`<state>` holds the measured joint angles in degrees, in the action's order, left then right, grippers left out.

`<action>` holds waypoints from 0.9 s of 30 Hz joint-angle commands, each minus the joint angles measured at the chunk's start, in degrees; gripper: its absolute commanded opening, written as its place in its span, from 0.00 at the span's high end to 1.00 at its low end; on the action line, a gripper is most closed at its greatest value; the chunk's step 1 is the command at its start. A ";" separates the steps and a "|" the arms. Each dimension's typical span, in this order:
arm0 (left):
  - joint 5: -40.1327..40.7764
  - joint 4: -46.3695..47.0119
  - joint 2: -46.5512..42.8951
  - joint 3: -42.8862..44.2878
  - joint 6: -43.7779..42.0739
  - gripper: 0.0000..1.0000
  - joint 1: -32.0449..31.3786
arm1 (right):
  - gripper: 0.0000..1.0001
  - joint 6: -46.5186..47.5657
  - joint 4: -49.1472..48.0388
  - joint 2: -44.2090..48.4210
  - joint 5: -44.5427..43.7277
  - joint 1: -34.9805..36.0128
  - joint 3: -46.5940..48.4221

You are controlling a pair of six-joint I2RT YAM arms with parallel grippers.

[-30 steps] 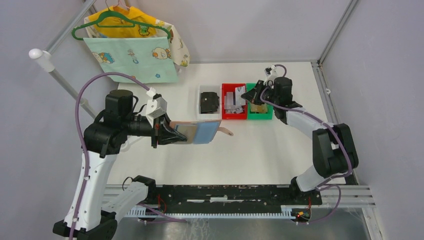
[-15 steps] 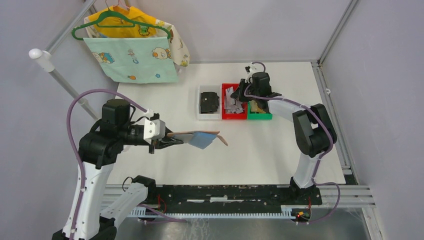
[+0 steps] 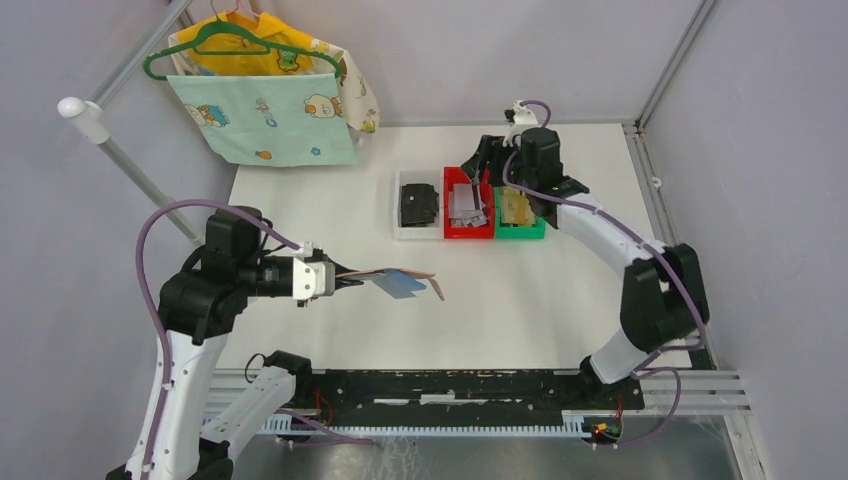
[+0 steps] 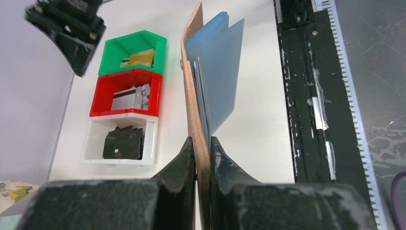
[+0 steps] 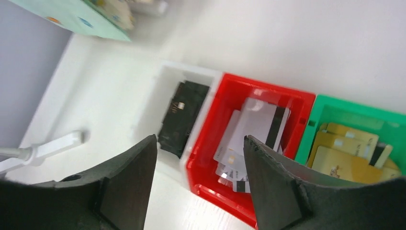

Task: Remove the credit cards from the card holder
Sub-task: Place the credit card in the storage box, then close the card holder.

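Credit cards (image 5: 253,129), pale with dark magnetic stripes, lie in a loose heap in the red bin (image 5: 268,86) at the upper centre of the overhead view, between a white bin (image 3: 400,232) holding a black blocky item (image 3: 419,203) and a green bin (image 3: 520,234) of golden-tan cards (image 5: 344,153). The right gripper (image 5: 200,139) hangs just above the red bin, its jaws spread and nothing between them. Well apart, at the left centre of the overhead view, the left gripper (image 4: 202,143) is clenched on one edge of the card holder (image 4: 194,96), which it holds off the table with its tan cover on edge and its blue sleeves (image 4: 218,72) fanned loosely to one side. Whether any card remains inside those sleeves cannot be told from these views. The main risk, as I judge it, is the thin grip. The holder is pinched only at its near edge, so a pull on a tight card could twist it in the jaws or drag it free. The floppy sleeves could also fold over and hide a card's edge, so that the right fingers close on plastic sleeve instead. A low exit from the bins could catch a rim and shove the row or spill the heap.
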<state>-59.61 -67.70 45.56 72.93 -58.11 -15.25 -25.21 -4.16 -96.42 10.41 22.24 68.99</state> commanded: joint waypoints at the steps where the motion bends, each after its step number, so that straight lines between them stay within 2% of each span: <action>1: 0.61 0.08 -0.20 -0.24 -6.09 0.98 -0.19 | 0.26 3.30 -3.46 13.28 2.96 0.44 -2.43; 4: 0.32 -1.17 0.59 -0.16 -7.00 0.98 -0.26 | 0.18 4.52 -5.38 20.18 7.76 0.57 -6.13; 7: -0.25 -1.38 1.07 -0.31 -6.82 0.98 -0.22 | 0.15 6.20 -3.60 25.21 13.25 0.65 -8.13; 9: -0.61 -1.38 1.25 -0.61 -6.28 0.98 -0.28 | 0.14 6.11 -4.23 28.03 20.39 0.78 -10.18; 12: -0.12 -1.38 1.23 -1.51 -6.48 0.98 -0.26 | 0.11 0.95 -13.74 32.67 31.56 2.21 -16.49; 14: 1.12 -1.93 1.57 -1.78 -8.08 0.98 -0.18 | 0.07 -1.66 -19.13 34.88 35.02 5.05 -19.94; 16: 2.35 -2.69 2.10 -1.89 -9.83 0.98 -0.19 | 0.02 -1.12 -20.06 35.83 35.87 9.66 -20.90; 20: 4.64 -3.05 3.15 -2.04 -11.52 0.98 -0.17 | 0.02 -1.14 -22.47 35.94 35.43 18.30 -21.28; 27: 6.83 -0.84 3.71 -2.91 -10.83 0.98 -0.25 | 0.02 3.65 -18.09 32.70 30.69 29.49 -18.62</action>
<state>-53.30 -71.20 49.41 70.08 -66.50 -15.25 -24.73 -21.32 -62.17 42.83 47.44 47.18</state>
